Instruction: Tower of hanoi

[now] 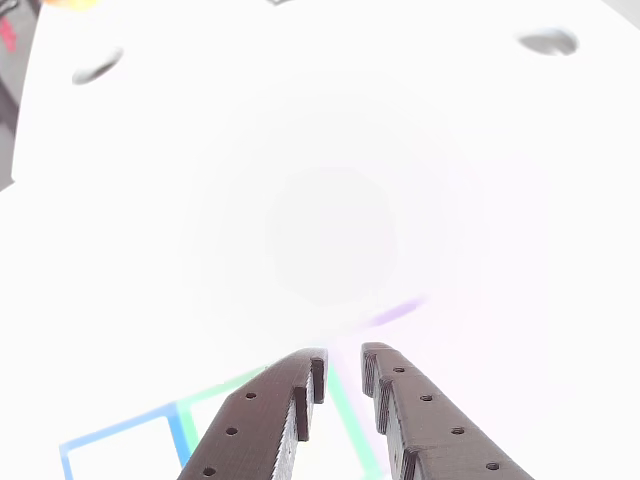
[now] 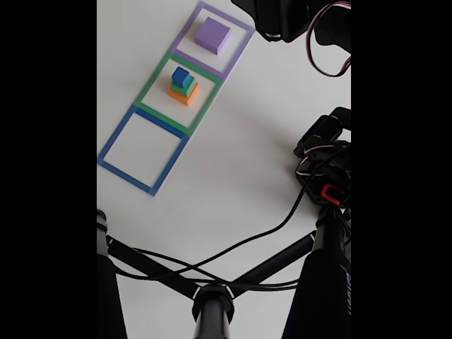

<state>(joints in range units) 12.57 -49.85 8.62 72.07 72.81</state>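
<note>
In the fixed view the tower of hanoi blocks sit in two outlines. A purple slab (image 2: 212, 35) lies inside the purple outline (image 2: 244, 46). Inside the green outline (image 2: 150, 90) stands a stack: a small blue cube (image 2: 181, 76) on a green block (image 2: 188, 88) on an orange block (image 2: 183, 95). In the other view my gripper (image 1: 345, 375) enters from the bottom edge. Its two dark fingers stand a narrow gap apart with nothing between them, above washed-out white table. The blocks are hidden in that view.
The blue outline (image 2: 143, 150) holds nothing. Parts of the blue outline (image 1: 120, 432) and green outline (image 1: 345, 410) show under the fingers. Dark arm parts (image 2: 325, 152) and cables (image 2: 233, 247) fill the right and bottom of the fixed view. Black tripod legs (image 2: 155, 268) cross the table's near edge.
</note>
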